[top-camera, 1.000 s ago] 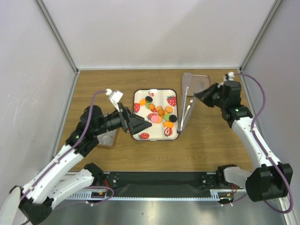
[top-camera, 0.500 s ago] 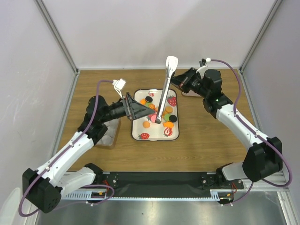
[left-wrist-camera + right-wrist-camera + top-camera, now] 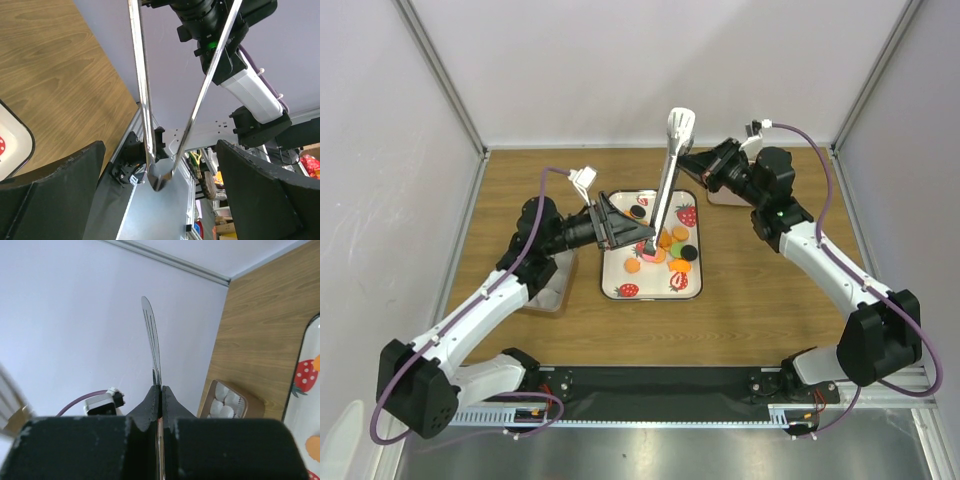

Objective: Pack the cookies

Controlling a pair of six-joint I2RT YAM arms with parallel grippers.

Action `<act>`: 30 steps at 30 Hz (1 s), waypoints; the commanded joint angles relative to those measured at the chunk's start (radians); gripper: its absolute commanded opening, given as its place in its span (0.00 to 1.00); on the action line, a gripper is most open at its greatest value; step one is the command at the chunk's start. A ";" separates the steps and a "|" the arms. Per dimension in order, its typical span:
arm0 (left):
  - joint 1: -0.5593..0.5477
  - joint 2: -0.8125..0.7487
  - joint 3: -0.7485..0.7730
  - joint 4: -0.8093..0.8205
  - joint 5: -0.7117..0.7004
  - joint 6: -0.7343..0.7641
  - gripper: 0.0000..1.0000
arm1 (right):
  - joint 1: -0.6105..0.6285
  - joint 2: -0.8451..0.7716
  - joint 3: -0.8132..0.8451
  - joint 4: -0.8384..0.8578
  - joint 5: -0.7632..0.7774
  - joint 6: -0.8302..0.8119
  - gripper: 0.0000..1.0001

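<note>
The cookies (image 3: 680,232), small orange, pink, green and black discs, lie on a white strawberry-print tray (image 3: 620,291) at the table's middle. My right gripper (image 3: 700,166) is shut on metal tongs (image 3: 668,180), which are almost level, slotted blade to the back and joined end to the front over the cookies. In the right wrist view the blade (image 3: 150,335) reaches past the shut right gripper (image 3: 160,390). My left gripper (image 3: 632,234) hangs open over the tray's left half. In the left wrist view the tongs' joined end (image 3: 159,177) sits between the wide-open left gripper (image 3: 160,197) fingers, touching neither.
A brown box of white paper cups (image 3: 552,290) sits left of the tray, partly under my left arm, and shows in the right wrist view as the box (image 3: 232,402). Another container (image 3: 722,198) lies at the back right beneath the right arm. The tray's corner (image 3: 292,390) shows there too.
The right arm swung the tongs from right of the tray to almost level over the cookies. The left gripper moved back and right to the tongs' joined end, staying open.
</note>
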 commanded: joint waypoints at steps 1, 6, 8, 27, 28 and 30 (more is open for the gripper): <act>0.006 0.007 0.047 0.083 0.026 -0.023 1.00 | 0.022 -0.013 0.015 0.130 0.008 0.054 0.00; 0.006 0.016 0.032 0.140 0.032 -0.055 1.00 | 0.070 0.019 0.025 0.167 0.041 0.070 0.00; 0.006 0.018 0.024 0.157 0.033 -0.069 1.00 | 0.091 0.034 0.017 0.194 0.057 0.082 0.00; 0.008 -0.007 -0.024 0.224 0.001 -0.122 0.82 | 0.179 0.047 -0.152 0.474 0.233 0.162 0.00; 0.008 -0.008 -0.024 0.223 0.000 -0.120 0.80 | 0.179 0.044 -0.159 0.481 0.235 0.166 0.00; 0.008 -0.010 -0.027 0.224 -0.005 -0.120 0.77 | 0.181 0.038 -0.182 0.503 0.233 0.166 0.00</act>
